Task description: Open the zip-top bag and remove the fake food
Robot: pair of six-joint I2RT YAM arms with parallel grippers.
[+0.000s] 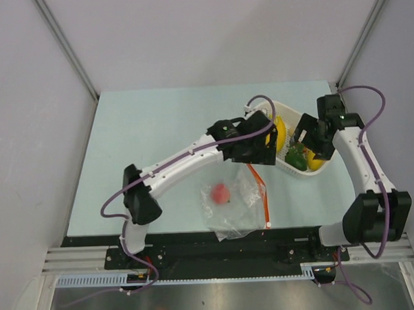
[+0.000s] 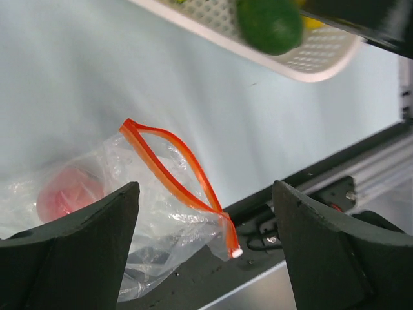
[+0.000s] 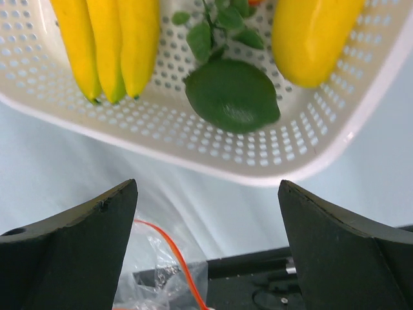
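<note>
The bag (image 1: pixel 235 207) lies flat on the table (image 1: pixel 151 130) near the front edge, approx. centre, just in front of the L gripper (image 1: pixel 256 151). Its red zip strip (image 2: pixel 173 166) runs along the side nearest the basket (image 1: pixel 290 170). In the L wrist view the strip's two halves are parted into a narrow loop, so the mouth is open. One red piece (image 1: pixel 221 193) is inside the bag, at the end away from the strip. The L gripper hangs above the bag's mouth w/ jaws spread wide & nothing btw. them; it doesn't touch the plastic. The R gripper (image 1: pixel 304 142) is over the basket, jaws also wide apart & empty. The basket is at the R side of the table, just beyond the bag, and holds bananas (image 3: pixel 106 45), a dark green fruit (image 3: pixel 232 95) w/ leaves & a yellow fruit (image 3: pixel 315 35). In the R wrist view a corner of the bag w/ its strip shows below the basket's rim, apart from it.
</note>
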